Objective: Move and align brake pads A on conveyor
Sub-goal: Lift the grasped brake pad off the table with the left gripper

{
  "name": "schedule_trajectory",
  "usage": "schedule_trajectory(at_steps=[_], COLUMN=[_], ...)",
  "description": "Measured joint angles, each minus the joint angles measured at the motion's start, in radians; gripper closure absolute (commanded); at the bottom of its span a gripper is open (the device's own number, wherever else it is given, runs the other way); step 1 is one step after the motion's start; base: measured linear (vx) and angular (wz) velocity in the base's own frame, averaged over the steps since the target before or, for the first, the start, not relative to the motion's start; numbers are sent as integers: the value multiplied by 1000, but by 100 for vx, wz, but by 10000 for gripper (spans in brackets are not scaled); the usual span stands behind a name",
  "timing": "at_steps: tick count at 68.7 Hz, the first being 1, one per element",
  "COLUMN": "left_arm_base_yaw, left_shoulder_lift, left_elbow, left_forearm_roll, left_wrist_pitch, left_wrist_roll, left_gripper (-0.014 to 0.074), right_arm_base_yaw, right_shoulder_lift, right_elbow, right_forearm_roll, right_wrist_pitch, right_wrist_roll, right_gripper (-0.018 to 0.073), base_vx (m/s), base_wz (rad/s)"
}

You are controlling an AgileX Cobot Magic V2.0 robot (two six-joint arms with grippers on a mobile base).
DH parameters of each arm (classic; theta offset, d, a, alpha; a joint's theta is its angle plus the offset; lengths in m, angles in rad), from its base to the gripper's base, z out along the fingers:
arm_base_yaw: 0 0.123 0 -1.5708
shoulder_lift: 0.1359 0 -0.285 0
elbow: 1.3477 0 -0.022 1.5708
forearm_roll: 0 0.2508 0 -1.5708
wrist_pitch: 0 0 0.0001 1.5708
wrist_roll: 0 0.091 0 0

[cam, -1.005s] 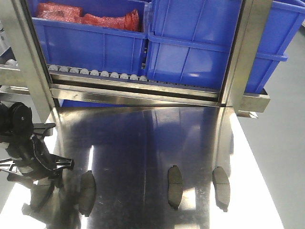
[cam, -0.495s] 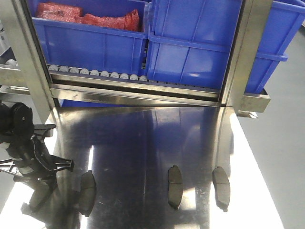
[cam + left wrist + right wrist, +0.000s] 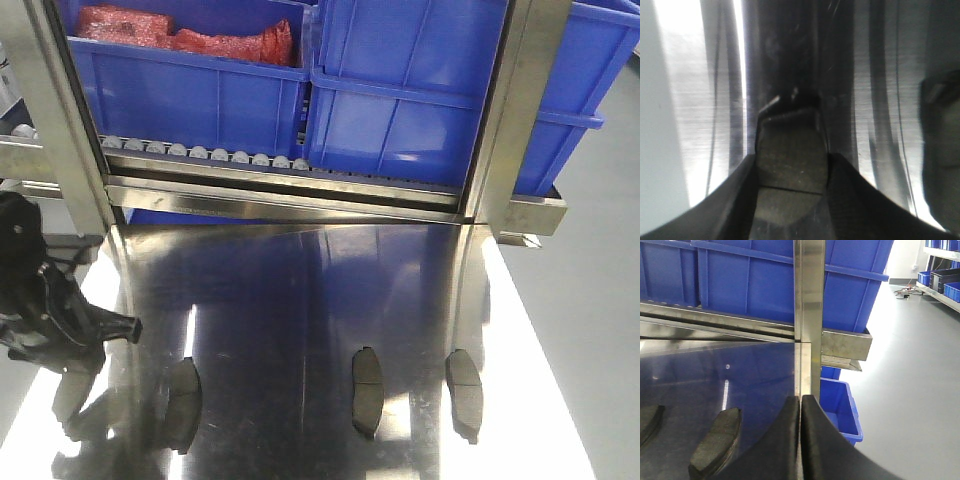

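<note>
The left gripper (image 3: 791, 159) clamps the held pad (image 3: 790, 170) in narrow jaws, a black finger (image 3: 740, 200) pressed against each long side. The pad's grey friction face is turned up, and its groove runs across between the fingers. The wrist view does not show whether it rests on the steel desk (image 3: 300, 290) or sits just clear of it.

From the front, the left arm (image 3: 50, 310) stands low at the desk's left edge. Three more pads lie flat in a loose row along the near side, each lengthwise toward the blue bins (image 3: 400, 90). The first pad (image 3: 183, 400) lies near the left arm. The second pad (image 3: 367, 390) lies well apart from it, right of the middle, and the third pad (image 3: 463, 392) lies near the second on its right.

The right gripper (image 3: 800, 405) has its jaws pressed together on nothing. One pad (image 3: 715, 442) lies just beside them on their left. Beyond the fingers a steel post (image 3: 807, 315) rises at the desk's far edge, and small rollers (image 3: 200, 153) run under the bins.
</note>
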Motion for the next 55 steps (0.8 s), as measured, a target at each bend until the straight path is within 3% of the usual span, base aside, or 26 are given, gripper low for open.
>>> schedule_trajectory(at_steps=[55], left_arm_base_yaw=[0], left_shoulder_lift=[-560], left_elbow=[22], left_forearm_roll=[120], left_wrist_pitch=[-60], left_wrist_roll=[1], left_gripper=[602], right_arm_base_yaw=[0], right_shoulder_lift=[0], right_elbow=[0], right_forearm_roll=[0], right_wrist_pitch=[0], right_wrist_roll=[0], right_gripper=[571], base_vx=[0], base_wz=[0])
